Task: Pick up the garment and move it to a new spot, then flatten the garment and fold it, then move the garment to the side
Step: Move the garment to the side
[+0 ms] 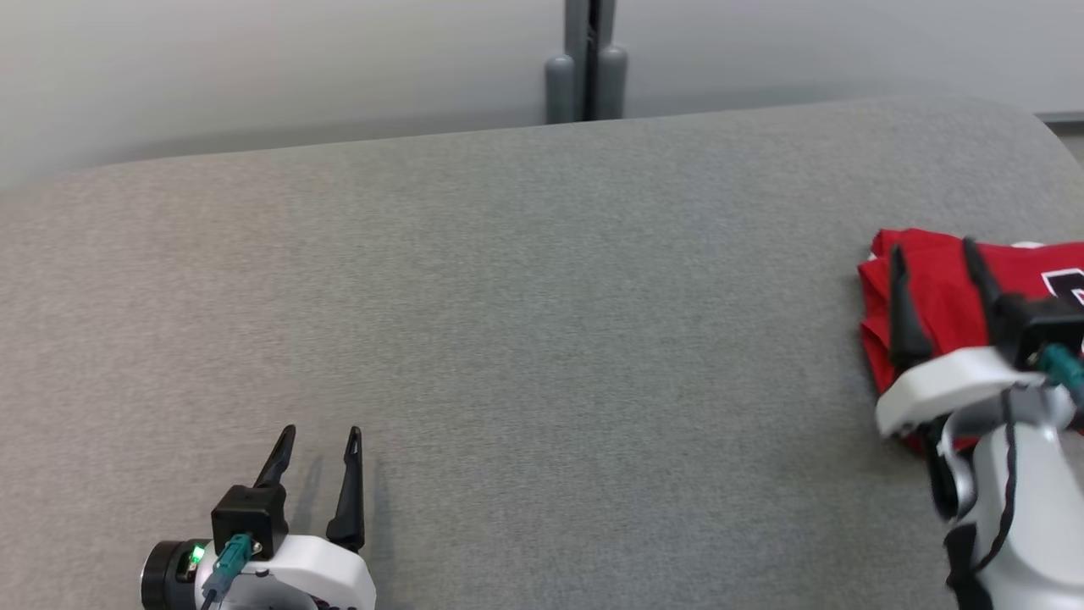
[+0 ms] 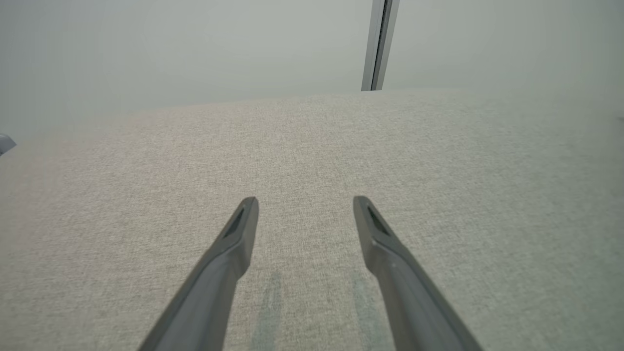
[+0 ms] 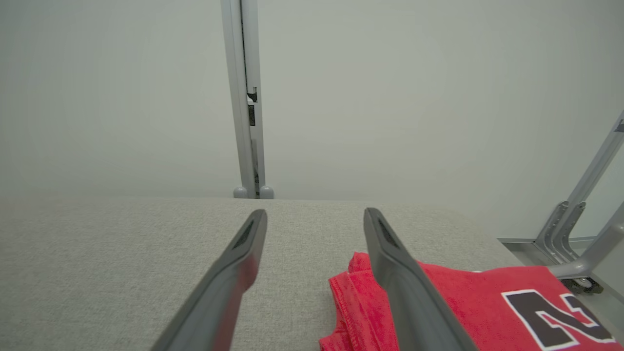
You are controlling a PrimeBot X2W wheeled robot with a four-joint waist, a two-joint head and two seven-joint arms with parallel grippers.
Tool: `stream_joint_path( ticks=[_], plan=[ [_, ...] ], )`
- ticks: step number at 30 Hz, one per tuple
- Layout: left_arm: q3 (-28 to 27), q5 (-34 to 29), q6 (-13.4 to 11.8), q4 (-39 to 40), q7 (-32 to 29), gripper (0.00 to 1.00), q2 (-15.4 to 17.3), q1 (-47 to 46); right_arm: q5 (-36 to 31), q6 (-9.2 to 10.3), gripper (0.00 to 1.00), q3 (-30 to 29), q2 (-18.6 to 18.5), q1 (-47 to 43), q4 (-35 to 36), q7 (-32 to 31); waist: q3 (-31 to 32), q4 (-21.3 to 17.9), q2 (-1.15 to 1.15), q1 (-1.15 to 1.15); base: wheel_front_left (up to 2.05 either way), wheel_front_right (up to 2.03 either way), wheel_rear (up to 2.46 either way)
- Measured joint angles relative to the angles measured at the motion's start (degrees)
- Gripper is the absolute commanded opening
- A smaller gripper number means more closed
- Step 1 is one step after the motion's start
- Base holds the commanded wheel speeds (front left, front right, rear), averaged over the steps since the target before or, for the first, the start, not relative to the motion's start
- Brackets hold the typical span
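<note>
Well, right end effector point(image 1: 931, 246) splayed over garment point(image 1: 944, 298).

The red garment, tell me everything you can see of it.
The red garment looks like soft cloth, folded flat with layered stitched edges, bearing a black letter outlined in white. It lies on the grey fabric surface at the robot's right. The right claw hangs open over it, not gripping.

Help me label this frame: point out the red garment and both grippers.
red garment point(image 3: 473, 292), right wrist view, plain cloth left of the lettering.
right gripper point(image 1: 931, 246), head view, midway between its fingertips.
left gripper point(image 2: 305, 198), left wrist view, midway between its fingertips.
</note>
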State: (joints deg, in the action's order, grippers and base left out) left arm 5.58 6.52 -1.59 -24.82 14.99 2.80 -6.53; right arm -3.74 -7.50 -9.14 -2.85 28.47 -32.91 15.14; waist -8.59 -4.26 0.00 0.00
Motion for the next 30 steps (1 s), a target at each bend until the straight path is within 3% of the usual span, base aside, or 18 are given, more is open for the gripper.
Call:
stream_joint_path(
  ticks=[7,14,30],
  plan=[
    [-1.2,0.7,-0.5,0.2,0.0,1.00,0.0,1.8,5.8,0.00,1.00,3.9,0.1,-7.0,0.6,0.0,2.4,3.6,0.00,0.00,0.00,0.00,0.00],
    [-2.6,1.5,-0.5,0.4,0.0,1.00,0.0,3.2,5.2,0.00,1.00,6.1,0.1,-12.0,1.2,0.0,5.6,5.7,0.00,0.00,0.00,0.00,0.00],
    [-5.0,2.1,1.0,-0.7,0.0,1.00,0.0,4.2,7.2,0.00,1.00,7.4,0.1,-15.5,1.5,0.0,7.3,5.2,0.00,0.00,0.00,0.00,0.00]
  ],
)
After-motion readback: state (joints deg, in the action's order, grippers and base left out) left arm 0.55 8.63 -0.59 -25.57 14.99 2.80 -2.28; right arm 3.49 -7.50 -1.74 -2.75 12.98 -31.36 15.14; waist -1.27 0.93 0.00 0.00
